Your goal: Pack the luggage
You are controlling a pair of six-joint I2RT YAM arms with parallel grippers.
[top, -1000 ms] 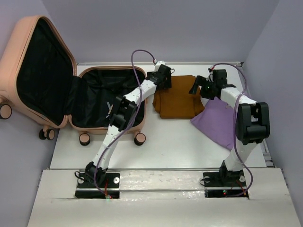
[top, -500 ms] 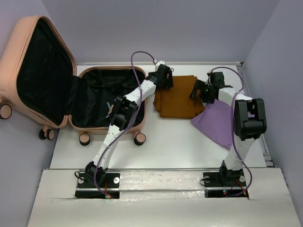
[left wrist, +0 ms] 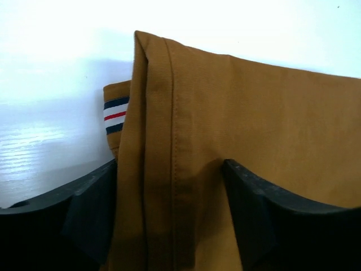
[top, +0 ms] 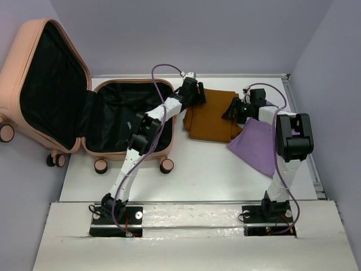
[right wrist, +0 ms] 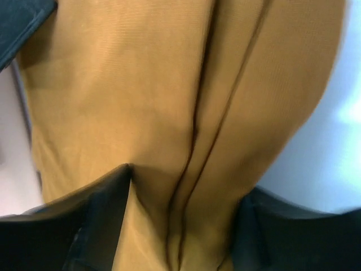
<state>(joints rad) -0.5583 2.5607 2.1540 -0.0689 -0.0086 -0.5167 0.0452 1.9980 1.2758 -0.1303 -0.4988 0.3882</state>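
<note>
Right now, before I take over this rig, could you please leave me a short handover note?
Left gripper: jaws astride the brown cloth's edge nearest the luggage; firm grip unclear.
Right gripper: astride the opposite edge; grip unclear.
Luggage open on the table, looks empty; purple cloth beside the brown.
Done: nothing packed. Left: both cloths in, then close up.

Brown cloth (left wrist: 254,124): matt woven twill with stitched seams. Purple cloth (top: 259,144): matt and smooth. Desk (top: 197,169): glossy white. Luggage (top: 12,68): smooth peach hard shell, matt black fabric lining.
</note>
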